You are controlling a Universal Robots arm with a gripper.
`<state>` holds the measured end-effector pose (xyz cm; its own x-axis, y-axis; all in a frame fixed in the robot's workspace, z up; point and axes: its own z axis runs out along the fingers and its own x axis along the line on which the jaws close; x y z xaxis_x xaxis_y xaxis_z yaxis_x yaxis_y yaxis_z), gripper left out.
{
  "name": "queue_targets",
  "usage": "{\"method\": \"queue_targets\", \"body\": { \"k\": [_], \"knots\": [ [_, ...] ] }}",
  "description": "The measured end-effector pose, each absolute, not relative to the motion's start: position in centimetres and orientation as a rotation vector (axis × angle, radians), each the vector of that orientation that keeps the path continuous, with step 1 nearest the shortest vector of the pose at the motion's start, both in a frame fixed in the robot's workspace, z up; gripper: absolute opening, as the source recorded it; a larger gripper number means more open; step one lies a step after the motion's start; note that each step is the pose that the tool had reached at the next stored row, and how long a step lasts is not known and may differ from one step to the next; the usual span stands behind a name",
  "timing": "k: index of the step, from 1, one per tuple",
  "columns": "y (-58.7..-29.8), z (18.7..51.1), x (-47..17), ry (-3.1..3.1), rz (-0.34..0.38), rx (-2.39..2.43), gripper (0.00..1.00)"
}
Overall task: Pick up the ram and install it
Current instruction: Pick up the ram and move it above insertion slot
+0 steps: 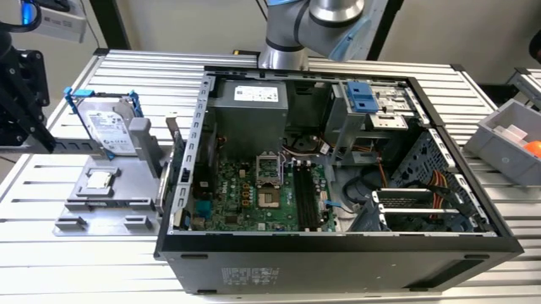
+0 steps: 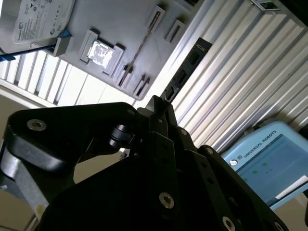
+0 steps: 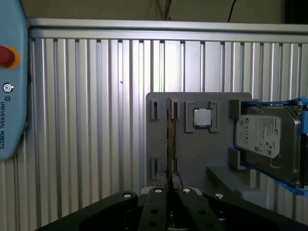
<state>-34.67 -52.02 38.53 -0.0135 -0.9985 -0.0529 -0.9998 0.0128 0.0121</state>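
The ram (image 3: 169, 139) stands on its edge in the slots of a grey holder (image 3: 192, 154), seen edge-on as a thin dark strip. In the second wrist view the ram (image 2: 139, 45) is a thin line across the same holder (image 2: 120, 29). My gripper (image 3: 170, 182) hangs well above the holder, in line with the ram and apart from it. Its fingertips (image 2: 155, 103) are closed on another ram stick. The holder (image 1: 110, 196) lies at the exterior view's left, beside the open computer case (image 1: 338, 190). Long black memory slots (image 1: 306, 196) run along the motherboard.
On the holder sit a small square processor chip (image 3: 202, 118) and a silver hard drive (image 3: 267, 139) in a blue frame. A light-blue control tablet (image 3: 9, 86) lies on the ribbed metal table. A grey bin (image 1: 507, 142) stands at the exterior view's right.
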Motion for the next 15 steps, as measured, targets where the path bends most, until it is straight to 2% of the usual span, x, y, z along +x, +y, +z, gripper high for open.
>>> {"method": "queue_targets", "body": {
  "k": [15],
  "knots": [
    [-51.98,38.94,-34.4,2.215,0.072,-2.186,0.0]
  ]
}}
